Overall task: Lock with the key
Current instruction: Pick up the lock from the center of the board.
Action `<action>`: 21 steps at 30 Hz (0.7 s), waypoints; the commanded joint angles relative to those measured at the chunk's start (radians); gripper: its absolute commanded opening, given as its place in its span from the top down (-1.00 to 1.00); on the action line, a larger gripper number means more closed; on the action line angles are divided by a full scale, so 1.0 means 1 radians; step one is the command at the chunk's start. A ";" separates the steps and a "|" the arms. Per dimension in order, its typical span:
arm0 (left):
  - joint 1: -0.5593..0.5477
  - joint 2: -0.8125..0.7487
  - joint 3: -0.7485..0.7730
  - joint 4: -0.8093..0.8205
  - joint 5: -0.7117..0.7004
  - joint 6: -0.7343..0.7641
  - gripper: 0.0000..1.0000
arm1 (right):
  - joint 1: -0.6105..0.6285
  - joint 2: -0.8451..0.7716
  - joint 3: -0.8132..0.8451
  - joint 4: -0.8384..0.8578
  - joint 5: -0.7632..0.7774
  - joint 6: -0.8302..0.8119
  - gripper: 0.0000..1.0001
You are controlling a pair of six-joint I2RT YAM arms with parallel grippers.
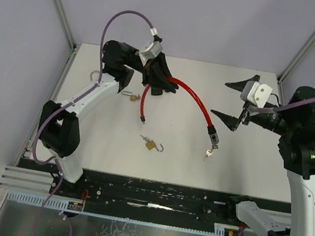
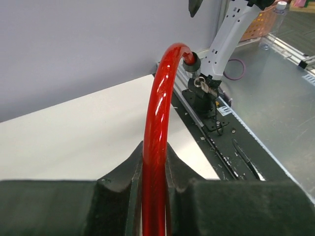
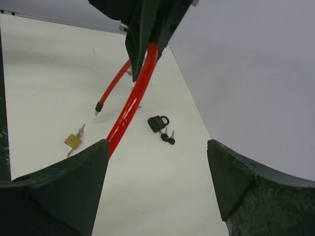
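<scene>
Cable lock [image 1: 194, 97]: 1, clamped in left tool [image 1: 158, 83].

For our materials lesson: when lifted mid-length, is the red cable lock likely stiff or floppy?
Probably semi-stiff: gripped by the left gripper, the red cable lock holds a smooth arch rather than hanging limp. Its lock head sags at the far end, so that end is likely heavier. Its glossy surface may slip in the jaws.
</scene>
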 commanded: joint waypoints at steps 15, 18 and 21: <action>-0.014 -0.174 -0.027 -0.547 -0.217 0.662 1.00 | 0.007 0.132 0.032 -0.138 -0.028 0.260 -0.39; -0.013 -0.172 -0.030 -0.523 -0.222 0.639 1.00 | 0.007 0.139 0.042 -0.170 -0.021 0.227 0.05; -0.014 -0.171 -0.036 -0.519 -0.235 0.638 1.00 | 0.006 0.149 0.082 -0.215 -0.001 0.179 0.63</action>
